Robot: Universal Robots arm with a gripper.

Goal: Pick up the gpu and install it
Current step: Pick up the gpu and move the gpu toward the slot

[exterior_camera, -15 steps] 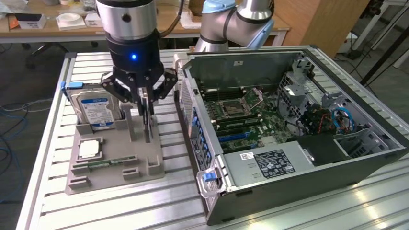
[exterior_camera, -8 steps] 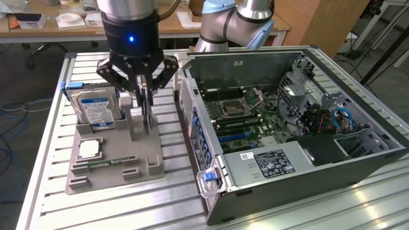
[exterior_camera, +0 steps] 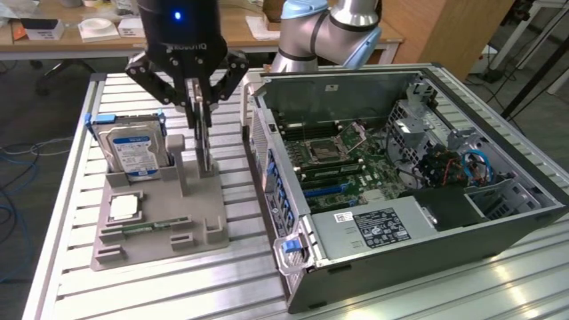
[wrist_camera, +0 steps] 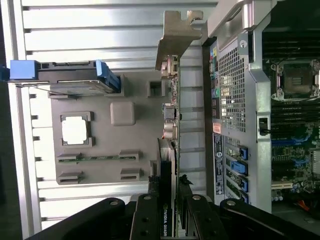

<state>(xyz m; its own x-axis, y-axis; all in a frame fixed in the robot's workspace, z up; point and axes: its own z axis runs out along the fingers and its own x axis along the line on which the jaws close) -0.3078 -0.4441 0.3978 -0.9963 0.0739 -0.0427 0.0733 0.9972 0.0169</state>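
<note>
Two fingers of your gripper are pinched onto the gpu, one on each flat face, so the gripper is closed on the card and not spread. The gpu hangs upright and edge-on directly under the gripper, above the grey holder, at the holder's edge that faces the open computer case. From the wrist, the card runs straight out from between the gripper fingers, and its silver bracket is at the end farthest from them.

The card's lower edge has cleared the holder's slot; the two only seem to meet in a dark line. Its broad faces are turned away, so you see little beyond its thin edge and the connectors near the bracket. The gripper's upper body is cut off by the frame.

The hard drive stands in the holder on the side away from the case. The holder rests on the slatted counter.
</note>
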